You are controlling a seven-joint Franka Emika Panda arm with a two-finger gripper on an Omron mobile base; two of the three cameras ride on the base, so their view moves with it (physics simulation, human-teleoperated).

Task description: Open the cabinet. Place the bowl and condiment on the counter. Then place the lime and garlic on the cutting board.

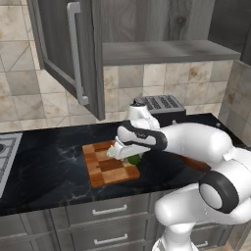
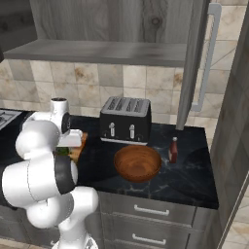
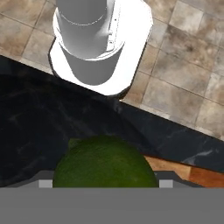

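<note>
My gripper (image 1: 129, 156) is shut on the green lime (image 1: 133, 159), low over the right edge of the checkered cutting board (image 1: 105, 165). In the hand view the lime (image 3: 105, 162) fills the space between the two fingertips (image 3: 46, 183), with a corner of the board (image 3: 183, 173) beside it. The cabinet (image 1: 68, 54) stands open, its shelf bare. On the black counter (image 2: 194, 180) the wooden bowl (image 2: 137, 163) rests in front of the toaster, and the condiment (image 2: 173, 150) stands upright to its right. The garlic is out of view.
A black toaster (image 2: 125, 120) stands against the tiled wall behind the bowl. The open cabinet door (image 2: 194, 63) hangs over the counter's right part. A stove edge (image 1: 5, 154) is at the far left. Grey drawers (image 1: 110, 211) run below the counter.
</note>
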